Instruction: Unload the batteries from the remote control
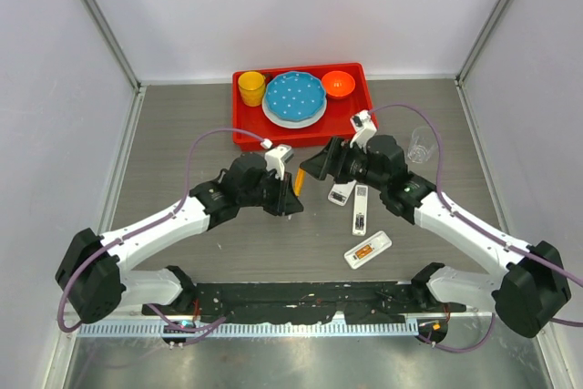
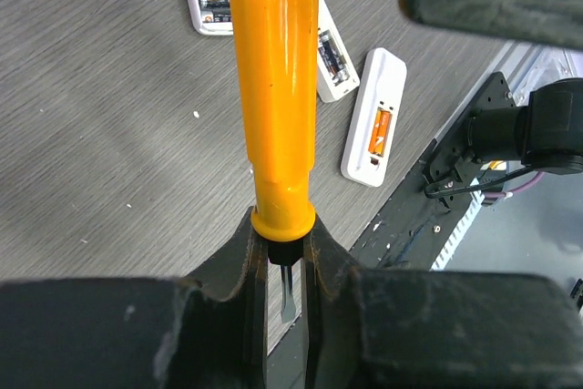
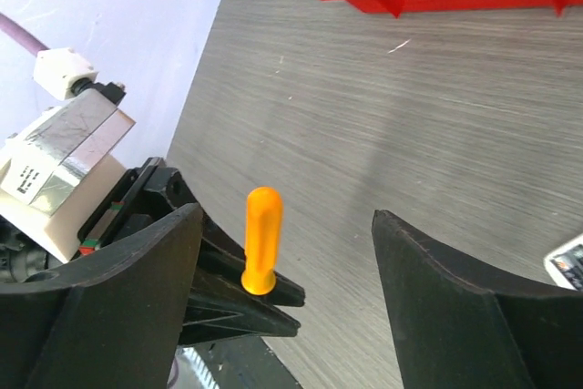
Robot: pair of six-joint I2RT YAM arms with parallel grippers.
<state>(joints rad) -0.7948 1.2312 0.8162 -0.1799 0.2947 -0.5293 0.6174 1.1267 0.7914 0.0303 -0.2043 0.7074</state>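
Three white remotes lie on the table: a short one (image 1: 342, 193), a long one (image 1: 361, 209) and one nearer the front (image 1: 368, 250). In the left wrist view, dark batteries sit in the top remote (image 2: 211, 2) and the middle remote (image 2: 332, 52). An orange-looking battery (image 2: 381, 129) sits in the right remote (image 2: 373, 161). My left gripper (image 2: 283, 257) is shut on the collar of an orange-handled screwdriver (image 2: 273, 88), held above the table left of the remotes. My right gripper (image 3: 287, 225) is open and empty, facing the screwdriver (image 3: 261, 239).
A red tray (image 1: 351, 114) at the back holds a yellow cup (image 1: 251, 88), a blue plate (image 1: 294, 97) and an orange bowl (image 1: 338, 84). A clear glass (image 1: 419, 145) stands right of the right arm. A black rail (image 1: 301, 298) runs along the near edge.
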